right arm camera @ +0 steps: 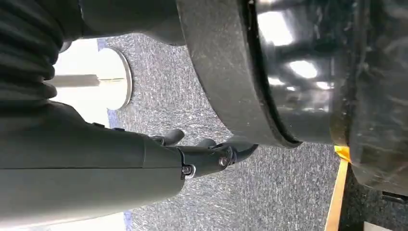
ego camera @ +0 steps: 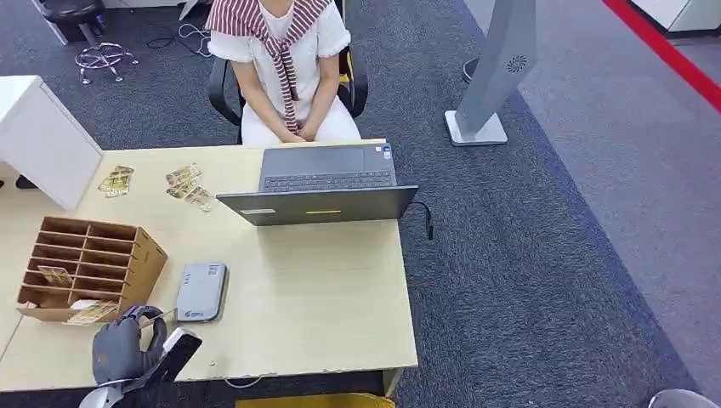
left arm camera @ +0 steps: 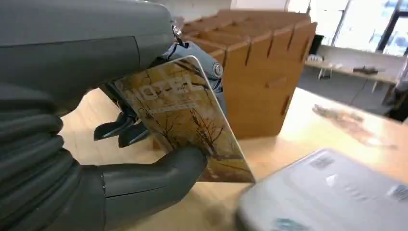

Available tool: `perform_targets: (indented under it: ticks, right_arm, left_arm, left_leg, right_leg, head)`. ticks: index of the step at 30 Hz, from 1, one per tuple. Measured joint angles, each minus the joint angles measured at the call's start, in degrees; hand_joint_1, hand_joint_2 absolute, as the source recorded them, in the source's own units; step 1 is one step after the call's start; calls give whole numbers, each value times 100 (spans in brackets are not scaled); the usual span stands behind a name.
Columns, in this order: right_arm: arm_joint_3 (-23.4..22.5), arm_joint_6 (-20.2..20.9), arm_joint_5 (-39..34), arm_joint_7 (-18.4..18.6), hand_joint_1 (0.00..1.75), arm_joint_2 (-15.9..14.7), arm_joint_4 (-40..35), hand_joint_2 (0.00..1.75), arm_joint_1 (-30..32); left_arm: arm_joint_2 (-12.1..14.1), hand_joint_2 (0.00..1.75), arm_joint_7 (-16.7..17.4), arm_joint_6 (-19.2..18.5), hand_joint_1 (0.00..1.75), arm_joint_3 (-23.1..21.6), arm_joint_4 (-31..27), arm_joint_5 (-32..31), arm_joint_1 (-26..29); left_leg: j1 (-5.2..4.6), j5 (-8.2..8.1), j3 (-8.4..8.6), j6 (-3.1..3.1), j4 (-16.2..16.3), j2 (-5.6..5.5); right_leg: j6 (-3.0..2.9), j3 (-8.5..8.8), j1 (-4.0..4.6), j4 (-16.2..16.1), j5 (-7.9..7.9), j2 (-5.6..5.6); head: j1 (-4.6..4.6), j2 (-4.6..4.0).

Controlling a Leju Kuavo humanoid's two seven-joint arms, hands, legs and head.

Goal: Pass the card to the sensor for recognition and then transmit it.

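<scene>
My left hand point(ego camera: 126, 344) hovers over the desk's near left edge, between the cardboard rack point(ego camera: 89, 265) and the grey card sensor point(ego camera: 201, 291). In the left wrist view the hand point(left arm camera: 144, 159) pinches a yellow-brown hotel card point(left arm camera: 185, 118) between thumb and fingers, held upright just short of the sensor point(left arm camera: 332, 192), with the rack point(left arm camera: 260, 62) behind it. My right hand point(right arm camera: 202, 154) hangs over grey carpet with its fingers loosely apart and nothing in them.
A person sits behind the desk point(ego camera: 340, 289) facing an open laptop point(ego camera: 327, 183). Loose cards point(ego camera: 183, 185) lie at the far left of the desk, and more cards point(ego camera: 89, 313) sit in the rack's slots. A white cabinet point(ego camera: 42, 136) stands at left.
</scene>
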Motion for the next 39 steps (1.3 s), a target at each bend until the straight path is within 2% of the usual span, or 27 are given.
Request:
perform_targets:
  ticks: [7, 18, 26, 31, 39]
  right_arm:
    - [0, 17, 4, -9, 0, 0, 0, 175, -2]
    - [0, 44, 26, -35, 0, 2, 0, 175, -4]
    - [2, 68, 61, -72, 0, 2, 0, 175, -10]
    - [2, 74, 77, -83, 0, 2, 0, 175, -13]
    - [9, 76, 98, -92, 0, 2, 0, 175, -17]
  left_arm:
    - [35, 175, 103, -136, 175, -232, 149, -138, -154]
    - [53, 175, 85, -125, 175, -374, 197, -160, -212]
    - [-54, 175, -151, 206, 175, -564, 60, -36, -263]
    - [-94, 175, -339, 522, 175, -606, -240, 148, -251]
    - [-94, 175, -422, 708, 175, -665, -728, 234, -224]
  left_leg:
    - [-2, -1, 0, 1, 0, 1]
    - [-1, 1, 5, 0, 0, 1]
    - [-2, 2, 4, 1, 1, 3]
    - [-2, 1, 3, 3, 1, 2]
    - [-1, 1, 1, 3, 1, 2]
  right_leg:
    - [1, 3, -2, 0, 0, 0]
    - [0, 3, -1, 0, 0, 0]
    - [1, 4, -1, 0, 2, 2]
    - [1, 3, -1, 0, 2, 2]
    - [1, 3, -1, 0, 1, 2]
  head:
    - [0, 0]
    - [0, 0]
    - [2, 0]
    - [0, -2]
    - [0, 0]
